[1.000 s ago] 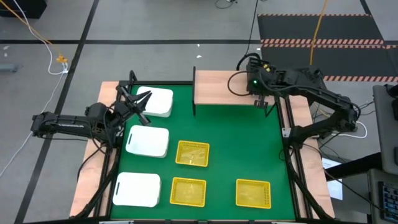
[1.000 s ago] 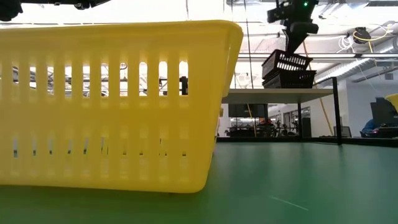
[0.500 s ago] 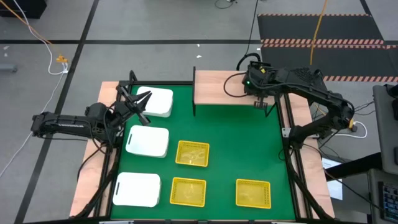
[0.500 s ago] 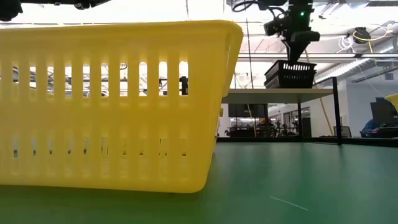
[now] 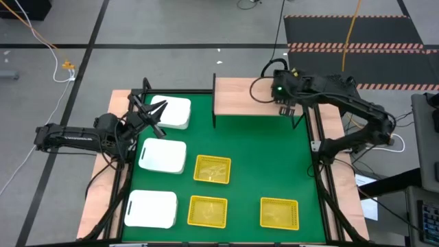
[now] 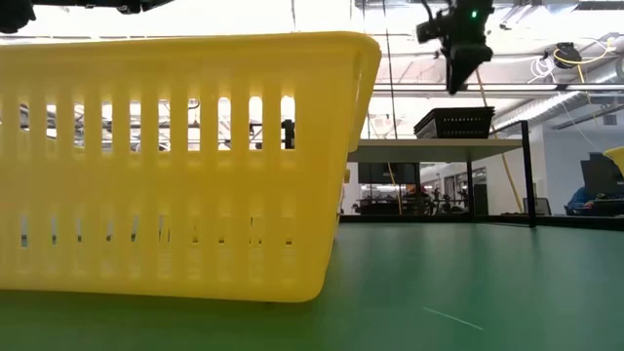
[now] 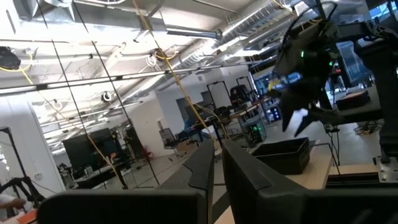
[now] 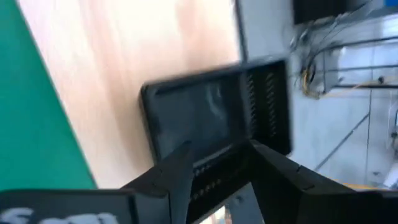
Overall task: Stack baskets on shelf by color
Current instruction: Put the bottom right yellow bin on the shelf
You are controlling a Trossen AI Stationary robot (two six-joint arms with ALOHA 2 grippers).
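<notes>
A stack of black mesh-sided baskets [image 6: 453, 122] rests by its bottom on the right end of the shelf [image 5: 247, 96]. It also shows in the right wrist view [image 8: 211, 118] and the left wrist view [image 7: 283, 154]. My right gripper [image 6: 456, 78] hangs open just above it, clear of the rim [image 8: 221, 152]. Three white baskets [image 5: 170, 113] [image 5: 162, 156] [image 5: 151, 208] and three yellow baskets [image 5: 212, 169] [image 5: 208, 211] [image 5: 280, 213] sit on the green table. My left gripper [image 5: 156, 113] waits shut and holding nothing over the far white basket.
One yellow basket [image 6: 175, 166] stands right in front of the low camera and fills the left of that view. The shelf's left part [image 5: 233, 96] is bare wood on thin black legs [image 6: 527, 175]. Green table [image 5: 274, 158] lies bare between the shelf and the yellow baskets.
My right gripper has lowered a tilted black basket onto the black one on the shelf, where it now sits level and nested. The gripper has then let go and risen straight up, clear of the stack.
</notes>
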